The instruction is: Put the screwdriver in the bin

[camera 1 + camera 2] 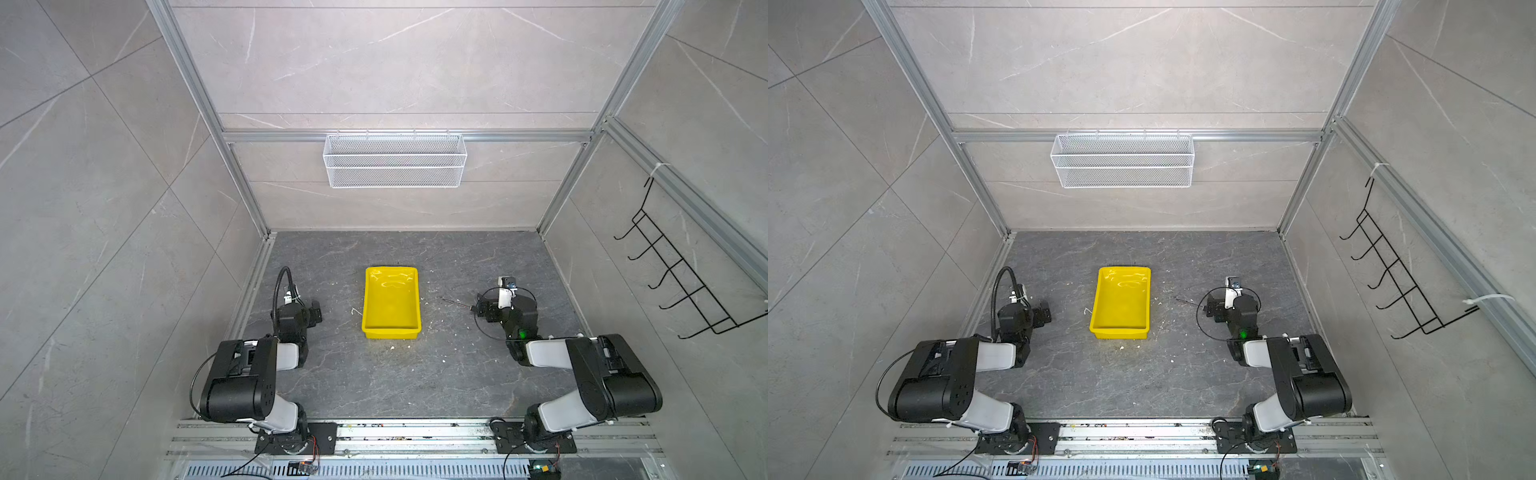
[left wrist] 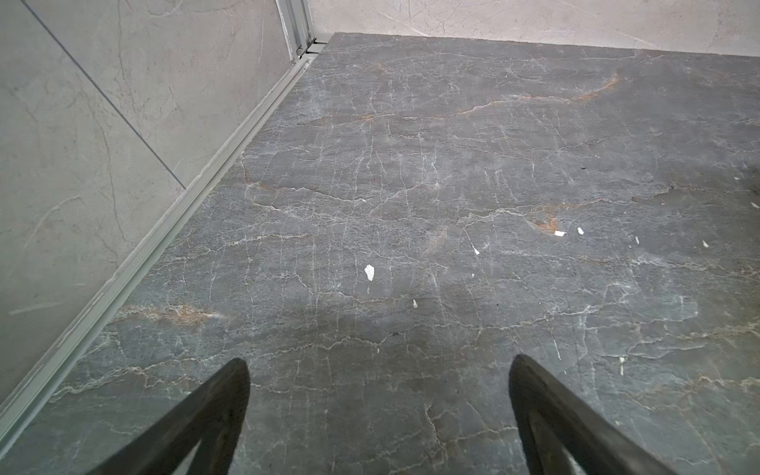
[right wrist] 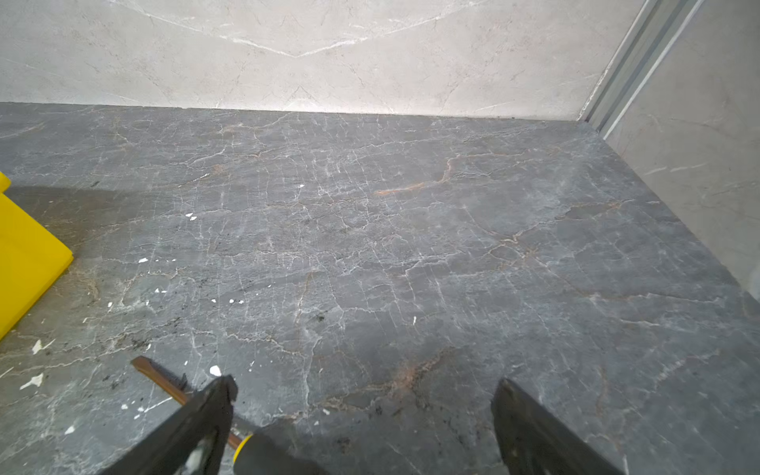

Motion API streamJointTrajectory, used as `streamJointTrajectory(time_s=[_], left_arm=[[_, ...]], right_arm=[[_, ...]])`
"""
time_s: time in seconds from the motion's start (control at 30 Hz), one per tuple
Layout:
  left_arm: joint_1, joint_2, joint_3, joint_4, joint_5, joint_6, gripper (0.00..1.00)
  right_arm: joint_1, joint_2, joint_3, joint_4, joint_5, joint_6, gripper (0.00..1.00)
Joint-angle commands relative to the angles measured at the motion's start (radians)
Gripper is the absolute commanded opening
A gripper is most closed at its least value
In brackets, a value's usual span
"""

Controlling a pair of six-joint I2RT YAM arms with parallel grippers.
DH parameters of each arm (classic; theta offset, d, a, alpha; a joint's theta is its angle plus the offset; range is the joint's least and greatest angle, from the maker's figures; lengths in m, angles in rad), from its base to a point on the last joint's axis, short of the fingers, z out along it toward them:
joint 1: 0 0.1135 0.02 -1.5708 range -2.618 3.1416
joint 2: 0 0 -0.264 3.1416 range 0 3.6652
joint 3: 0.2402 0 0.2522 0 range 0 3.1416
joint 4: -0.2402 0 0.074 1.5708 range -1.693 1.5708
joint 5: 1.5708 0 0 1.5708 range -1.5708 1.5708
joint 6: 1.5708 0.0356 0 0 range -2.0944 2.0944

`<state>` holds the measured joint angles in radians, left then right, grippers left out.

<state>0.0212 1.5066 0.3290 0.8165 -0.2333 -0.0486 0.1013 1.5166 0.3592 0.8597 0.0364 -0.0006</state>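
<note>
Right arm's call: the screwdriver (image 1: 457,303) lies flat on the dark stone tabletop (image 1: 374,374) and is not in the bin (image 1: 390,303) yet. The yellow bin sits mid-table, empty. In both top views the tool is between the bin and the right gripper (image 1: 482,311), apart from the bin's rim. Its handle end is at the gripper and its tip points toward the bin and slightly toward the back wall. In the right wrist view the right gripper (image 3: 366,381) has its jaws spread wide, pinching nothing. The black handle with its yellow collar sits at the frame edge inside the gap, close to one finger (image 3: 205,415), and the shaft runs out beneath that finger toward the bin (image 3: 24,255). Key relation: the long axis runs roughly along the line the jaws close on, not across it. My read is that closing now would meet it end-on or just shove it. It probably needs a wrist turn plus a small shift to centre the handle, then a descent. I can't tell how high the fingertips sit above the table. The left gripper (image 2: 378,362) is also spread open over bare tabletop, on the bin's far side from the tool, so the right arm is clearly nearer.
</note>
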Motion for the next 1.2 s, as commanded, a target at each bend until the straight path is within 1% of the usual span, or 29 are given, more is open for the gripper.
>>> streamJointTrajectory(time_s=[0.0,1.17], left_arm=[[-0.001,-0.006,0.018,0.055,-0.007,0.007,1.00],[-0.002,-0.007,0.017,0.055,-0.006,0.007,1.00]], right_arm=[[-0.003,0.001,0.018,-0.017,-0.009,-0.015,0.99],[0.002,-0.004,0.012,-0.008,-0.007,-0.027,0.99]])
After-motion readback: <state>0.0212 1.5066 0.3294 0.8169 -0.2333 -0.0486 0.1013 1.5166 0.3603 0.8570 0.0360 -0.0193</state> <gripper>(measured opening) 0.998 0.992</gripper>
